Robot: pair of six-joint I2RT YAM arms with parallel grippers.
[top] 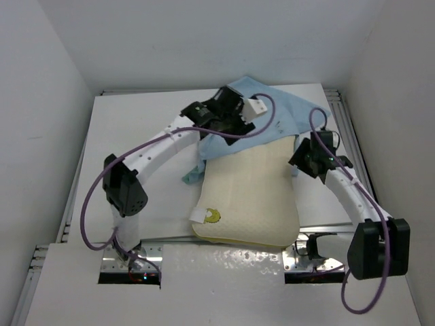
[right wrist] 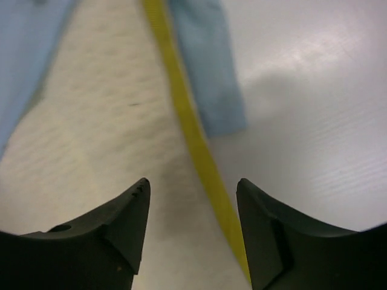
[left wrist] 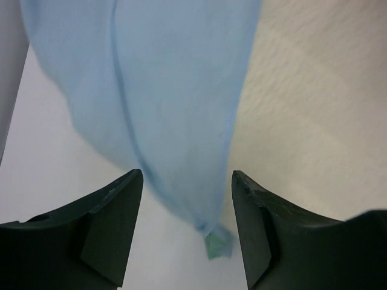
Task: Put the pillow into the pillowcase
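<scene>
Barely begun: only the far end of the pillow (top: 248,197) seems inside the pillowcase (top: 285,122), while left pincer (left wrist: 187,205) and right pincer (right wrist: 193,205) both gape, clamping nothing.

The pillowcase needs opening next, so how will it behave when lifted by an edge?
Probably floppy: the pillowcase lies crumpled, with soft folds in the left wrist view. Likely light and thin, so it should sag shut rather than stay open.

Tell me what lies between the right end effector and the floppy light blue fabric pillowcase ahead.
The thick cream rectangular foam pillow, with its yellow edge band, fills that stretch in the right wrist view; the pillowcase begins beyond it.
</scene>
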